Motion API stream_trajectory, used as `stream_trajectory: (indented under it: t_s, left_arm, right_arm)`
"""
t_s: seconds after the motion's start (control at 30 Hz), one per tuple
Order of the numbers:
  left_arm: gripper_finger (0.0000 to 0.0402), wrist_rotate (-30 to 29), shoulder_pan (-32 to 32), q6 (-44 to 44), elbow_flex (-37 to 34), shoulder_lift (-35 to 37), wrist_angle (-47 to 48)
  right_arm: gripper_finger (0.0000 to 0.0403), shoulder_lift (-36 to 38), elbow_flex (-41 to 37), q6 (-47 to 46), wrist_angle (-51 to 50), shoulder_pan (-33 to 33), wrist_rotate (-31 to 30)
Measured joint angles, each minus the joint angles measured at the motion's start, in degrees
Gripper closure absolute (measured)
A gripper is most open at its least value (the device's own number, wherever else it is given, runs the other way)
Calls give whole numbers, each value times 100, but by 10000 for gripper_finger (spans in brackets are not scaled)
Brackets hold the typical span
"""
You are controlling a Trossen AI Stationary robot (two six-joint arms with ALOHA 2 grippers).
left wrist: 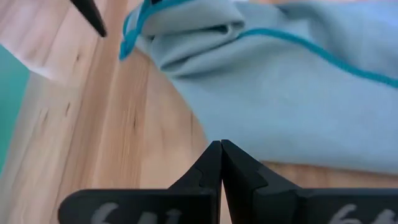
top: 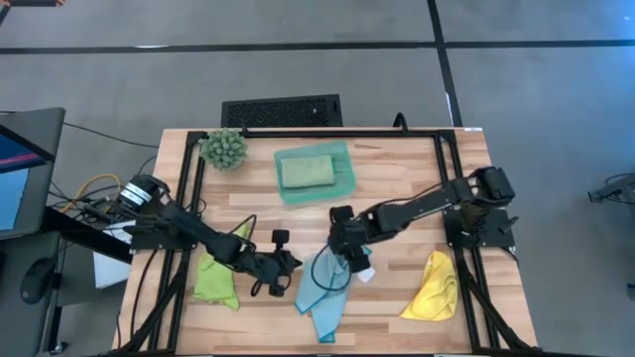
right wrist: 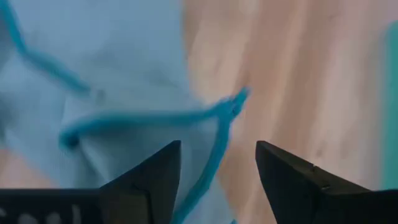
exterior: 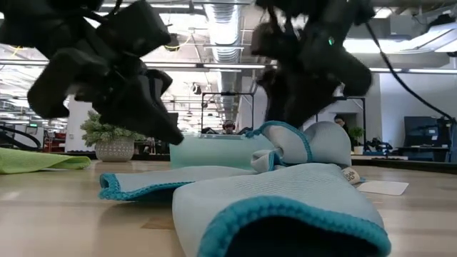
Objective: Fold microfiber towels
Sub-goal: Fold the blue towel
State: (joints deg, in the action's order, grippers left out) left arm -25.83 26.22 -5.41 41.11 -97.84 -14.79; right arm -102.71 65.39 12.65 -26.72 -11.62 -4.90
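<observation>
Light blue towel is lying bunched, unfolded, at the table's 6 o'clock edge, between both arms, so it is the one being worked. Right claw is hanging over its 1 o'clock corner, fingers apart, gripping nothing. Left claw is sitting just off its 10 o'clock edge, fingers pressed together, empty. Lime green towel and yellow towel are waiting at 9 and 3 o'clock of it.

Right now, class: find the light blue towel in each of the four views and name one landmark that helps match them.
High view: light blue towel, front centre of the table.
Low view: foreground, centre to right.
Left wrist view: upper right.
Right wrist view: left half.
Shared landmark: its darker teal edging, visible in every view.
</observation>
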Motion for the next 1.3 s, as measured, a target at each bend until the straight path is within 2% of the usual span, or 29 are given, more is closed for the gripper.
stream_trajectory:
  t_s: [0.13, 0.23, 0.37, 0.53, 0.57, 0.63, 0.8, 0.93, 1.0, 1.13, 1.3]
  left_arm:
    - [401, 56, -4, 93, 24, -242, -241]
    - [401, 160, 0, 127, 26, -285, -262]
    - [401, 132, -7, 168, 26, -280, -294]
    - [401, 24, 83, 445, 129, -226, -290]
    - [401, -136, 127, 514, 158, -167, -256]
    - [401, -426, 246, 588, 261, -129, -310]
    - [401, -890, 575, 677, 339, 17, -13]
    - [401, -1003, 686, 675, 336, 28, 96]
    - [401, -972, 679, 551, 330, 28, 109]
    - [395, -499, 527, 365, 293, 28, 15]
    - [340, 331, 532, 1030, 249, -210, -528]
  right_arm:
    - [181, -427, 10, 428, 329, 244, 1196]
    - [196, -503, 0, 401, 318, 326, 1794]
    - [248, -471, 11, 337, 274, 306, 1743]
    - [373, -121, 30, 210, 157, 295, 1552]
    - [386, -19, 30, 169, 92, 286, 1531]
    - [387, 212, 30, -44, -22, 205, 1158]
    - [395, 845, 23, -738, -602, -63, -892]
    - [390, 1382, 31, -2325, -1435, -189, -2026]
    - [383, 1584, 42, -3122, -1907, -251, -2261]
    - [380, 1851, -27, -4131, -2697, -465, -2585]
    - [389, 1878, -317, -4562, -2818, -668, -2744]
